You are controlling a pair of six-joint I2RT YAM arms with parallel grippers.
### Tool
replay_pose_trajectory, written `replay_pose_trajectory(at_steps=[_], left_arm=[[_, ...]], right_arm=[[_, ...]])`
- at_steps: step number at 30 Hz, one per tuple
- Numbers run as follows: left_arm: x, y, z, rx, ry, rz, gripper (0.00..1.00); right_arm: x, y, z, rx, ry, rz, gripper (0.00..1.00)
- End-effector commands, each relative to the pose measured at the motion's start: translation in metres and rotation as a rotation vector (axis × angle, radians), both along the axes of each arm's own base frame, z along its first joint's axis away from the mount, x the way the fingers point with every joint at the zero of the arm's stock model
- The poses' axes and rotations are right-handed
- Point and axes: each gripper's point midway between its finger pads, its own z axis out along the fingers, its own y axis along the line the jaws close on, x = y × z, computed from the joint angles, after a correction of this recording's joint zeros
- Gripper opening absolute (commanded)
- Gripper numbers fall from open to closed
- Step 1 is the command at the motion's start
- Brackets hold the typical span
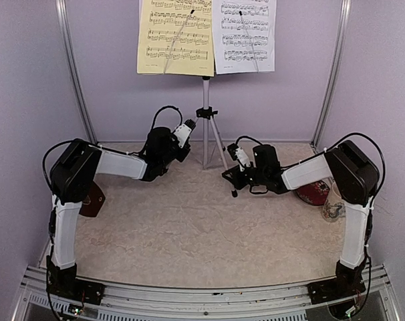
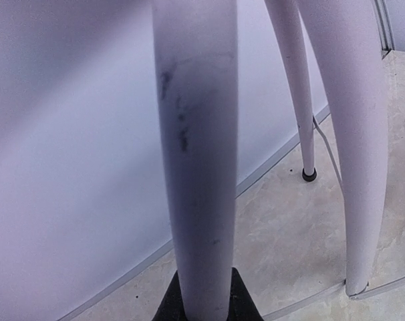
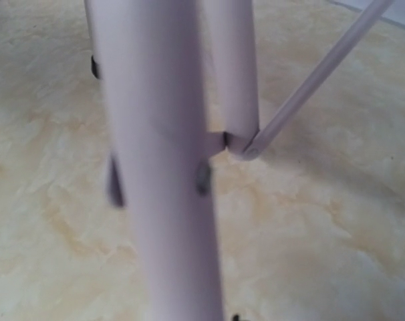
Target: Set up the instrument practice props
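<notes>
Lilac walls and a marbled beige table [image 1: 189,221]; holds a white tripod music stand [image 1: 205,100] upright by the rear wall, yellow sheet [image 1: 174,37] and white sheet [image 1: 244,35] side by side on its desk; clamps the stand's left leg with the left gripper [image 1: 189,128], its right leg with the right gripper [image 1: 232,175]; shows the brown metronome [image 1: 94,200] well left of the stand, partly hidden by the left arm
</notes>
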Motion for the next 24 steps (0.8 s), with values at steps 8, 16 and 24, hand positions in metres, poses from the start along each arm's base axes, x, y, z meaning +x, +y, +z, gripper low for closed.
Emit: replay_pose_trajectory(at_steps=[8, 16, 24], left_arm=[[-0.016, 0.023, 0.012, -0.002, -0.020, 0.029, 0.37], [-0.048, 0.021, 0.014, -0.120, 0.069, 0.052, 0.72], [-0.098, 0.067, 0.068, -0.393, 0.160, 0.170, 0.99]], right_arm=[[0.028, -0.035, -0.011, 0.042, 0.125, -0.152, 0.06], [0.012, -0.021, 0.012, 0.079, 0.089, -0.094, 0.60], [-0.004, -0.021, 0.043, 0.118, 0.053, -0.072, 0.88]])
